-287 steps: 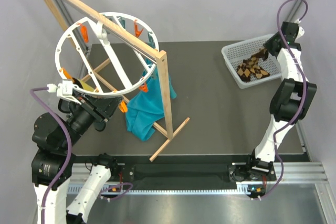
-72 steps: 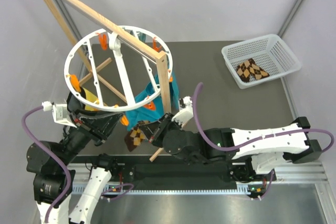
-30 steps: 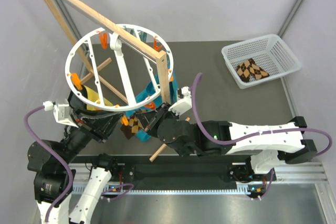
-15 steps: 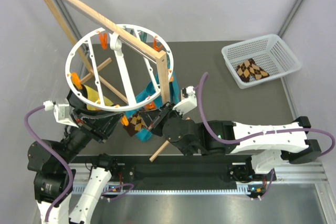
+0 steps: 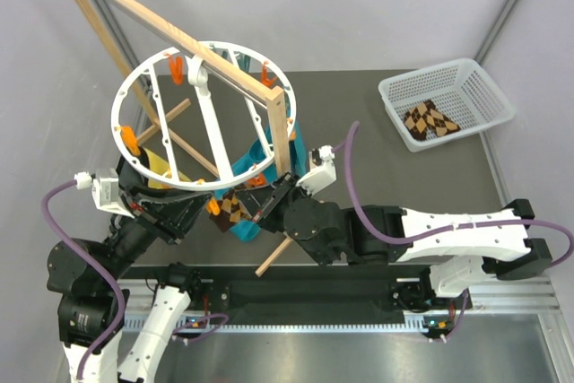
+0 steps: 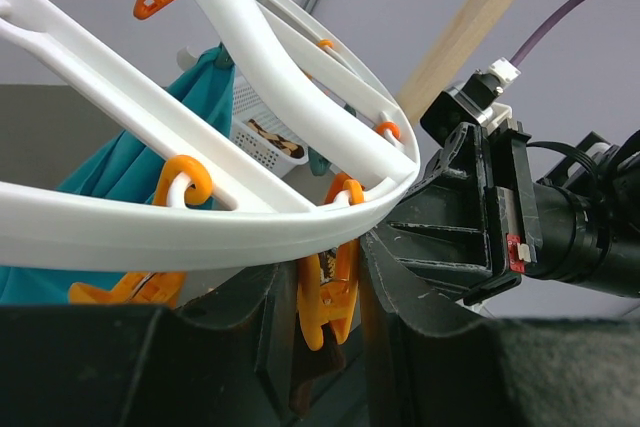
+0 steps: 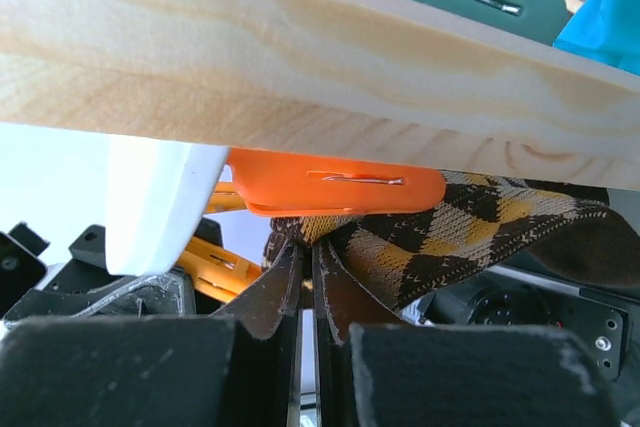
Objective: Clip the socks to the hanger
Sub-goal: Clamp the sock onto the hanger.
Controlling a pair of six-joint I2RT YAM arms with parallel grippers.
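Sock [image 5: 235,209] height is the change: two seconds back it hung slightly lower, and it now sits just under the hanger's [image 5: 213,132] near rim. The right gripper [image 7: 305,259] is pinched tight on it, right below an orange clip [image 6: 327,299]. The left gripper [image 6: 325,347] has its fingers set narrow against both sides of that clip. A teal cloth [image 6: 110,177] hangs just behind. A second sock [image 5: 429,120] lies in the white basket [image 5: 395,96] on the dark grey table [image 5: 404,177], with pale grey walls around.
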